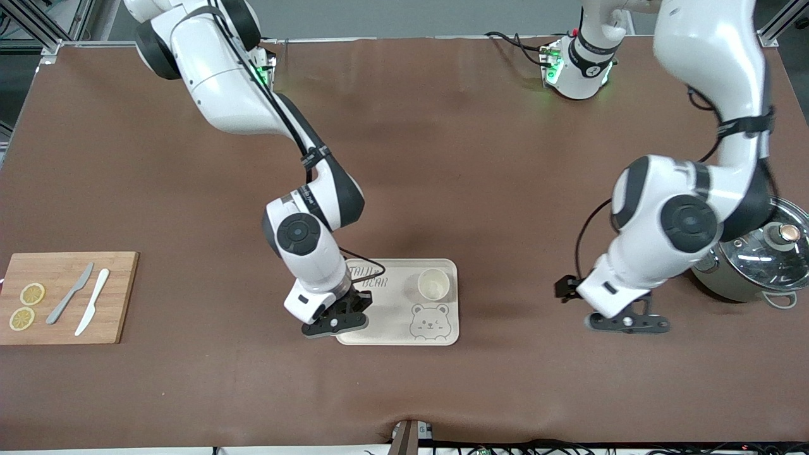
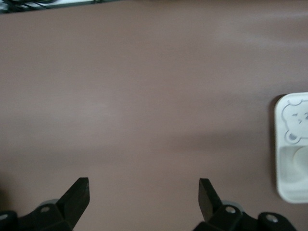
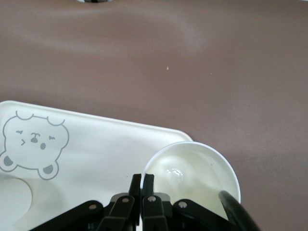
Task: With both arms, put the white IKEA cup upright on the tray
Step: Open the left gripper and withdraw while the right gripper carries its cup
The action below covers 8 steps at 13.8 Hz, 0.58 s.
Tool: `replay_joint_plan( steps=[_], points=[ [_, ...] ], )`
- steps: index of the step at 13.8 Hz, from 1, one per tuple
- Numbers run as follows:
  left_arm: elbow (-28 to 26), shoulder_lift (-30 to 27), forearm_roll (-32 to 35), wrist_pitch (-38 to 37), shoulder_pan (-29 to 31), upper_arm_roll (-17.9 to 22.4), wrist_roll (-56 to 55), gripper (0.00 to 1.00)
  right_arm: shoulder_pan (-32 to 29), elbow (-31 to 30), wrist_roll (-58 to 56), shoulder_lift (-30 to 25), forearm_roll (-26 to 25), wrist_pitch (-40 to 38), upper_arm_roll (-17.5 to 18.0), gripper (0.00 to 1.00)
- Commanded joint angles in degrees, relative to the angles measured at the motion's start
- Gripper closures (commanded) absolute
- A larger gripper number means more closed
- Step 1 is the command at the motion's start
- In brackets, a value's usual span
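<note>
**White cup upright in the right gripper, both arms over the worktop**

The white cup (image 1: 433,284) is held upright in the right gripper, its open mouth facing up, above the tray's edge toward the right arm's end of the worktop. In the right wrist view the cup (image 3: 192,175) shows a glossy, empty inside. The cream tray lies flat near the middle of the worktop (image 1: 442,158), closer to the front-camera edge than to the bases' edge. Its grey lettering sits along the side toward the bases, and the bear-face drawing (image 1: 429,321) sits on the side toward the front camera, just beside the tray's round recess.

The right gripper (image 1: 335,319) is over the tray's edge toward the right arm's end of the worktop. Its fingers (image 3: 136,185) are closed on the cup's thin wall at the rim.

The left gripper (image 1: 626,322) hangs high over bare worktop, well apart from the tray toward the left arm's end. Its fingers (image 2: 77,192) stand wide apart and hold nothing.

A steel pot with a glass lid (image 1: 758,262) stands at the worktop's edge at the left arm's end. At the right arm's end lies a wooden cutting board (image 1: 66,297) carrying two lemon slices (image 1: 26,306), a grey knife (image 1: 69,293) and a white knife (image 1: 92,301).
</note>
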Motion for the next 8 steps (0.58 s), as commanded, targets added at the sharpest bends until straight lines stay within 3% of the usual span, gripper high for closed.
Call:
replay_joint_plan(
  steps=[1, 4, 7, 8],
  points=[
    [-2.8, -6.4, -1.1, -5.1, 3.1, -0.6, 5.1, 0.00, 3.8, 2.6, 3.8, 2.7, -1.3, -0.7, -3.4, 1.00],
    [-4.8, -12.0, -1.3, -10.4, 5.8, -0.6, 9.4, 0.00, 4.7, 2.5, 5.4, 3.5, -1.3, -0.4, -3.4, 1.00],
    [-13.5, -20.7, -1.9, -9.7, 8.5, -1.4, 12.5, 0.00, 4.9, 2.5, 7.1, 4.1, -1.2, -0.2, -3.3, 1.00],
    [-15.6, -23.0, -2.5, -9.7, 9.0, -1.4, 12.6, 0.00, 4.9, 2.5, 7.1, 4.2, -1.2, -0.2, -3.2, 0.93]
  ],
)
